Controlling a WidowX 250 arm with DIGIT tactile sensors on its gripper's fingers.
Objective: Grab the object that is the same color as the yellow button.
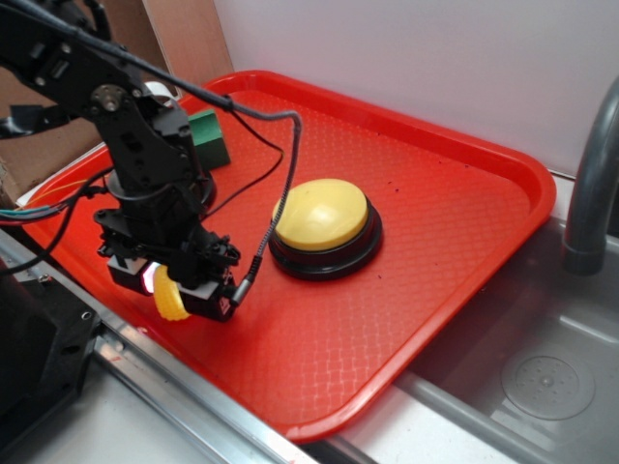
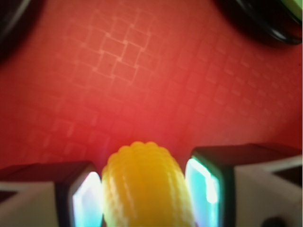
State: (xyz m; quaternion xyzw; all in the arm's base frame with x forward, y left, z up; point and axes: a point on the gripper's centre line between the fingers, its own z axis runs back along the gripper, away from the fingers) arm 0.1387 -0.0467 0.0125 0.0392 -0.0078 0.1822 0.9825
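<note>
Your end effector [image 2: 144, 187] is closing on the yellow corn-textured piece [image 1: 170, 296] between both pads at about 8 o'clock of the yellow button [image 1: 321, 215] over the red tray [image 1: 464, 203], so grasp looks nearly made, next just finish closing and lift straight up.

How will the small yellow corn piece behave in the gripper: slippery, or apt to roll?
The corn piece looks like rigid plastic, so probably stiff and light. Its bumpy surface may help the fingers hold it. The rounded shape suggests it could roll on the tray if dropped.

Arm [image 1: 145, 145] bent downward, end effector [image 1: 174, 290] low, fingers [image 2: 87, 196] still closing.
</note>
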